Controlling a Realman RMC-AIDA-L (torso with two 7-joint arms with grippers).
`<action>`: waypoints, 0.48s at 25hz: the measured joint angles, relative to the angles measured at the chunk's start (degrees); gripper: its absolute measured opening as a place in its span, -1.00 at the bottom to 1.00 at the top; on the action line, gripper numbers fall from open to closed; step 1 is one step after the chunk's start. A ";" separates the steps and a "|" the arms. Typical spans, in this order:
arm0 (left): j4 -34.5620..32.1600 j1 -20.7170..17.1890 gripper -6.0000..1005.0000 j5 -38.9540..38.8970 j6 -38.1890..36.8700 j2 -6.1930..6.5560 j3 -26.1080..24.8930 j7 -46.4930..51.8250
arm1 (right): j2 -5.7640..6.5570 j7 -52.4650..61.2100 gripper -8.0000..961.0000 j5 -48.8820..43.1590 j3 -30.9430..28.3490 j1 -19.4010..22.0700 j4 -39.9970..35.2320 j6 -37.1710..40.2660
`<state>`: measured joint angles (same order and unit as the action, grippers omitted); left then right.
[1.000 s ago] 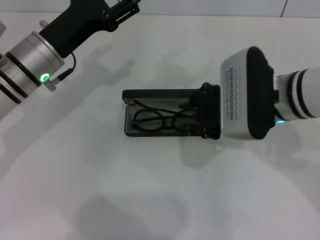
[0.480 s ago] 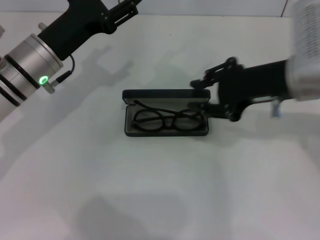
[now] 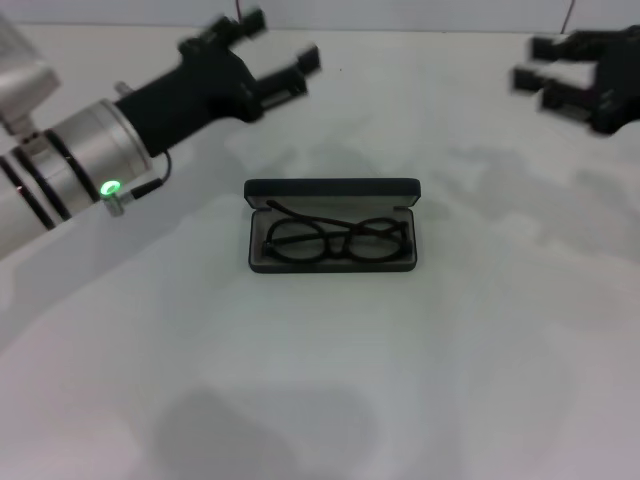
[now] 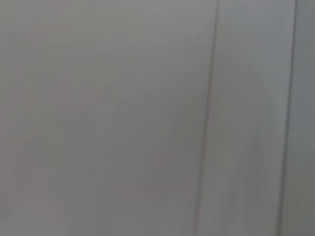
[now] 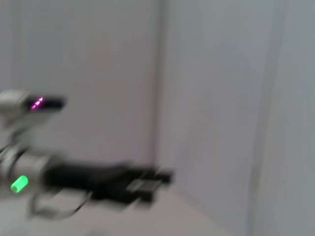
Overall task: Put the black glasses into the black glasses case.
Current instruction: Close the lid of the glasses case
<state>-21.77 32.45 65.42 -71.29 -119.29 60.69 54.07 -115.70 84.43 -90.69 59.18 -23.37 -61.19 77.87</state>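
Observation:
The black glasses case (image 3: 330,188) lies open in the middle of the white table, its lid standing up on the far side. Inside it, on the grey lining, the black glasses (image 3: 335,243) lie flat with both lenses showing. My right gripper (image 3: 545,65) hovers at the far right, well away from the case, open and holding nothing. At the far left, my left gripper (image 3: 275,45) is also open and empty, behind and to the left of the case. The right wrist view shows the left arm's gripper (image 5: 152,179) from afar.
The white table (image 3: 320,380) spreads around the case on every side. A pale wall (image 4: 147,118) fills the left wrist view. On the left arm a green light (image 3: 109,188) glows.
My right gripper has pulled away from the case's right end, up to the far right. The glasses stay in the case. My left arm has swung a little inward.

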 joint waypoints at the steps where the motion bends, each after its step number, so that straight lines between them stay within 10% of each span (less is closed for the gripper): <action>1: -0.46 0.29 0.78 2.62 0.78 0.06 0.04 1.30 | 0.02 -1.88 0.06 2.07 -1.91 0.01 2.79 -0.01; 12: -2.41 3.92 0.77 18.69 9.81 -0.32 0.04 9.02 | 0.05 -8.38 0.12 6.45 -6.22 -0.34 12.70 0.01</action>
<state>-24.18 36.37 84.11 -61.49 -119.61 60.73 63.08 -115.66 76.05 -84.24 52.96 -23.72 -48.49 77.88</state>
